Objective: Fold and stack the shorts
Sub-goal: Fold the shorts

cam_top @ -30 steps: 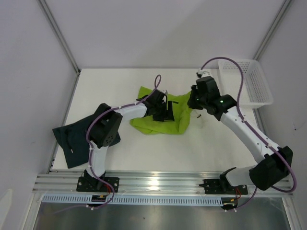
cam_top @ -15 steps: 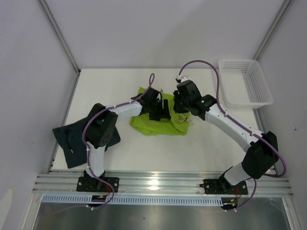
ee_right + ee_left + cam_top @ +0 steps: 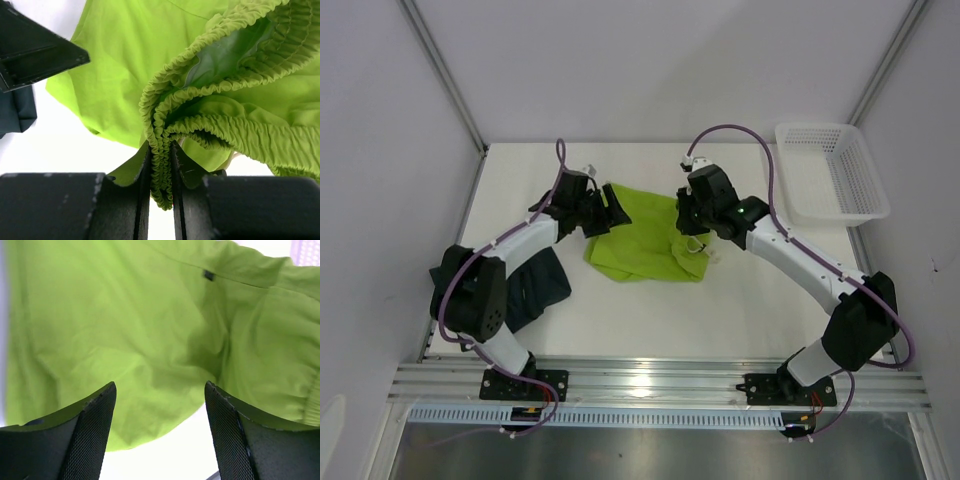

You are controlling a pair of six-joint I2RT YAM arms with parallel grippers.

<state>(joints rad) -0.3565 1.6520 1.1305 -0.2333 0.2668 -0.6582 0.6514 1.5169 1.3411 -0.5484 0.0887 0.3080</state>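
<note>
The lime green shorts lie crumpled in the middle of the table. My right gripper hangs over their right end, shut on the bunched elastic waistband, which it holds well above the table. The left gripper sits at the shorts' left edge, open, nothing between its fingers; green fabric lies just beyond the tips. The dark navy shorts lie at the near left, partly under the left arm, and show as a dark corner in the right wrist view.
A white mesh basket stands at the far right corner. The left arm's elbow overhangs the table's left edge. White walls close in the table on the left, back and right.
The left gripper drew back from on top of the green shorts to their left edge. The right gripper carried the waistband leftward over the shorts, then held nearly still.
</note>
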